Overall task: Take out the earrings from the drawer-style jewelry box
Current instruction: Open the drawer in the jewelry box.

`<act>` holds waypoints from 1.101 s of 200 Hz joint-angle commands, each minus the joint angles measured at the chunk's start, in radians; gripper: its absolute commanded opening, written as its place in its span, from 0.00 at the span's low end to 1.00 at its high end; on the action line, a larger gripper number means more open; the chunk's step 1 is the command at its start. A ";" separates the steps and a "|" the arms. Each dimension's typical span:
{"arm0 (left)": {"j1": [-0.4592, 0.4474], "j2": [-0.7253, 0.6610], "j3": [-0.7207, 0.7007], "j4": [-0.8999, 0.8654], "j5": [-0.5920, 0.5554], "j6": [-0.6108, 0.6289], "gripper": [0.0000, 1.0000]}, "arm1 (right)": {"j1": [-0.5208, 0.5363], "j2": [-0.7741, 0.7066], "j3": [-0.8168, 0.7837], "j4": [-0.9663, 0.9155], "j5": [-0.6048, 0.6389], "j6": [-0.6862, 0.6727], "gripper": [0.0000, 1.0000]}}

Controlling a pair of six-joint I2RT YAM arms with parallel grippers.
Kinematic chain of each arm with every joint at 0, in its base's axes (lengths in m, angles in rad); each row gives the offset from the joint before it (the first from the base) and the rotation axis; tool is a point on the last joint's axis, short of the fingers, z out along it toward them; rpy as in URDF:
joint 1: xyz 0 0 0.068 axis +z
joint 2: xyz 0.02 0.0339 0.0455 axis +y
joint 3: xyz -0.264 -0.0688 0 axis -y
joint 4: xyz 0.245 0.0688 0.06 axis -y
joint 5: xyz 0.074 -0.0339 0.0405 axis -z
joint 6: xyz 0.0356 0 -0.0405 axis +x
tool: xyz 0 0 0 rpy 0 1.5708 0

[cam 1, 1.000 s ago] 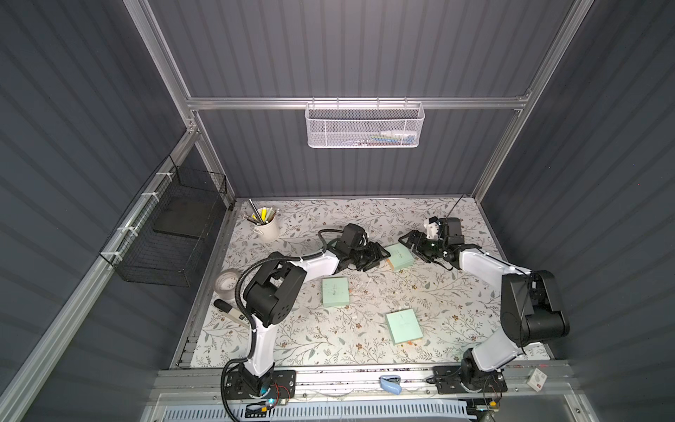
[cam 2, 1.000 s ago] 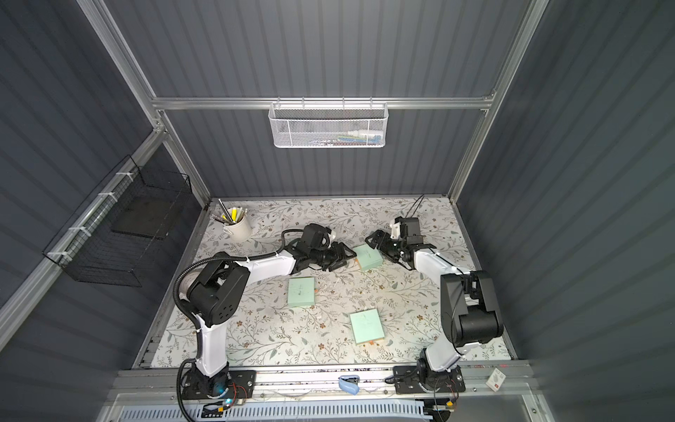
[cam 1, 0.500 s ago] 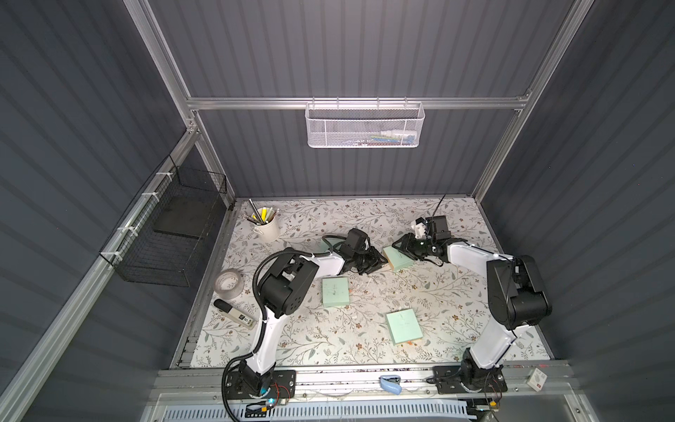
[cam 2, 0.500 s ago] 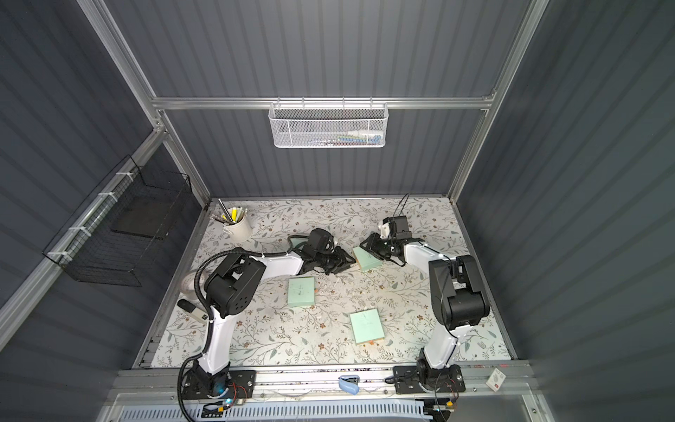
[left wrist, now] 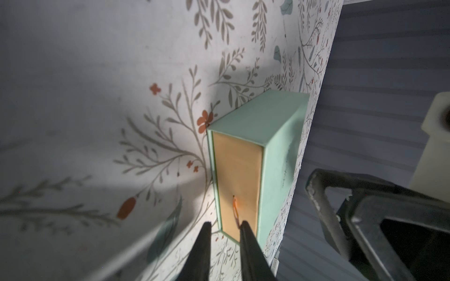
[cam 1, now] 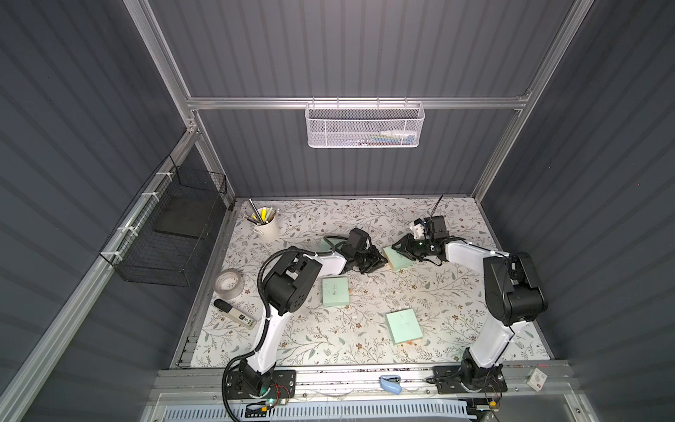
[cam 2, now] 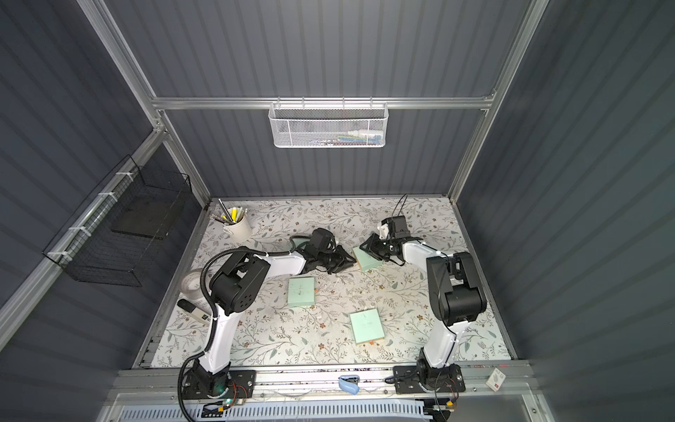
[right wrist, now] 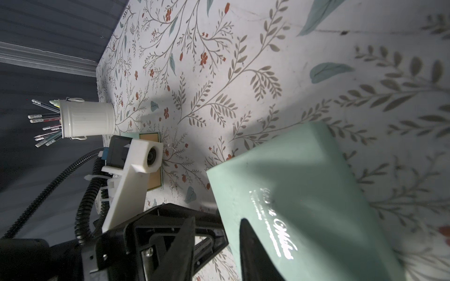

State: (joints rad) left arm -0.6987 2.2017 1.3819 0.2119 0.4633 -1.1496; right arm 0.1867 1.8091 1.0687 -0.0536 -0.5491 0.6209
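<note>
One mint jewelry box (cam 1: 396, 258) is lying just toward 12 o'clock of the surface's (cam 1: 365, 219) centre, its drawer shut and hiding any earrings. At its 9 o'clock, the left claw (left wrist: 225, 225) is hovering slightly spread by the orange pull loop (left wrist: 235, 208). At 3 o'clock, the right claw (right wrist: 218, 219) is straddling the box's edge; I cannot tell whether it is pinching.

The table (cam 1: 365, 215) wears a floral-print cover. On it lie four mint-green boxes: two (cam 1: 398, 258) toward the back, one (cam 1: 335, 291) mid-table, one (cam 1: 404, 326) nearer the front. A white pencil cup (cam 1: 267, 227) stands at the back corner; a tape roll (cam 1: 229, 284) and a dark marker (cam 1: 234, 314) lie along the side edge.
</note>
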 commanded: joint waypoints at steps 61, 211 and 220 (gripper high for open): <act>0.004 0.046 0.075 0.018 0.005 -0.022 0.18 | 0.002 0.027 0.031 -0.013 -0.020 -0.007 0.33; 0.005 -0.017 -0.031 0.047 -0.022 -0.035 0.22 | 0.001 0.056 0.031 -0.001 -0.035 0.002 0.34; 0.005 -0.025 -0.039 0.047 -0.030 -0.030 0.24 | 0.002 0.058 0.031 0.001 -0.035 0.003 0.34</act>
State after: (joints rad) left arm -0.6987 2.2169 1.3849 0.2840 0.4595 -1.1809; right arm 0.1867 1.8553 1.0813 -0.0540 -0.5697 0.6235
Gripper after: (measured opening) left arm 0.223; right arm 0.336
